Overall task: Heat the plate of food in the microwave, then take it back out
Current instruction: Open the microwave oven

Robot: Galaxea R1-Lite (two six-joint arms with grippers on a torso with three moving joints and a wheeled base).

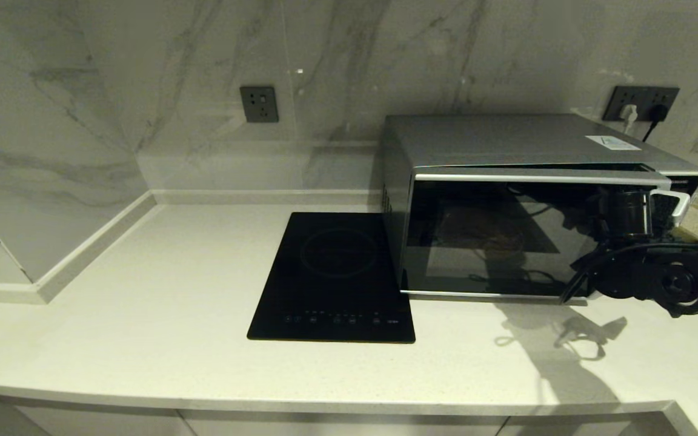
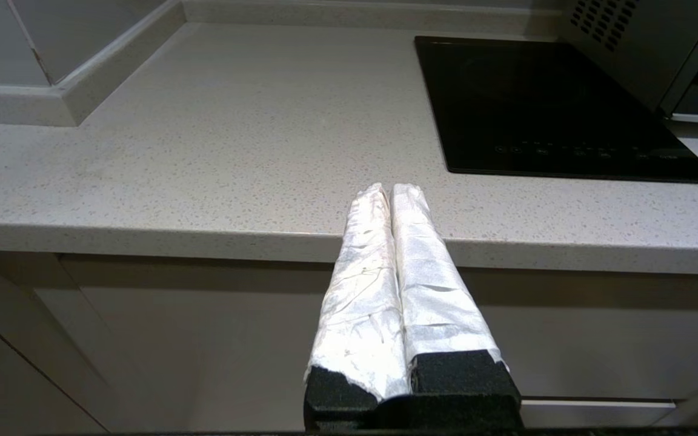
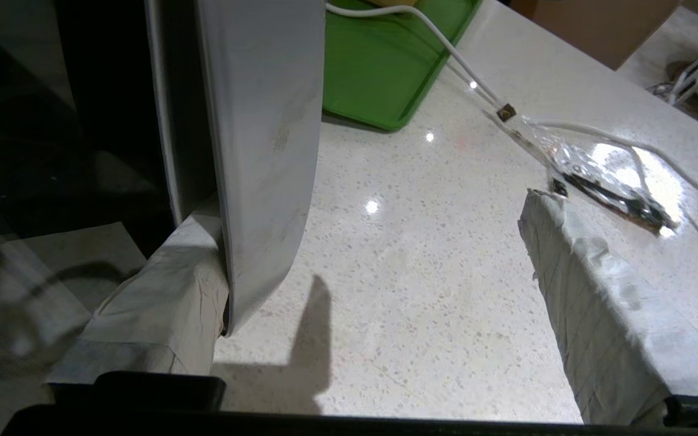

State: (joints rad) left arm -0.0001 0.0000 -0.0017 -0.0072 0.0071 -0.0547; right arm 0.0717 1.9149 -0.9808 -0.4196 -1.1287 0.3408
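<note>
Right gripper (image 3: pixel 379 284): spread wide, grasping nothing; one taped finger (image 3: pixel 161 315) is sitting behind the curved silver door strip, the other (image 3: pixel 603 315) is standing well clear over the worktop.
Right gripper position: at the right end of the microwave door, seen in the head view at (image 1: pixel 640 224), with the black arm reaching in from the worktop's right edge.
Microwave (image 1: pixel 506 145): large silver box with a dark glass door, standing toward the back right of the pale speckled stone worktop (image 1: pixel 143 339); the door is sitting slightly ajar, a dark gap showing along its top edge.
Door strip (image 3: pixel 258 145): curved silver metal, lying between the spread fingers and touching the inner one.
Plate of food (image 1: pixel 494 242): only a dim round shape showing behind the dark glass, inside the microwave; details cannot be told.
Cooktop (image 1: pixel 337 278): flat black glass induction panel, lying just beside the microwave's left side, near the worktop's middle.
Green tray (image 3: pixel 391 66): plastic, resting on the worktop beyond the microwave's right side, with a white cable (image 3: pixel 446 48) running over it.
Left gripper (image 2: pixel 392 200): clenched, taped fingers pressed together, hanging idle before the worktop's front edge.
</note>
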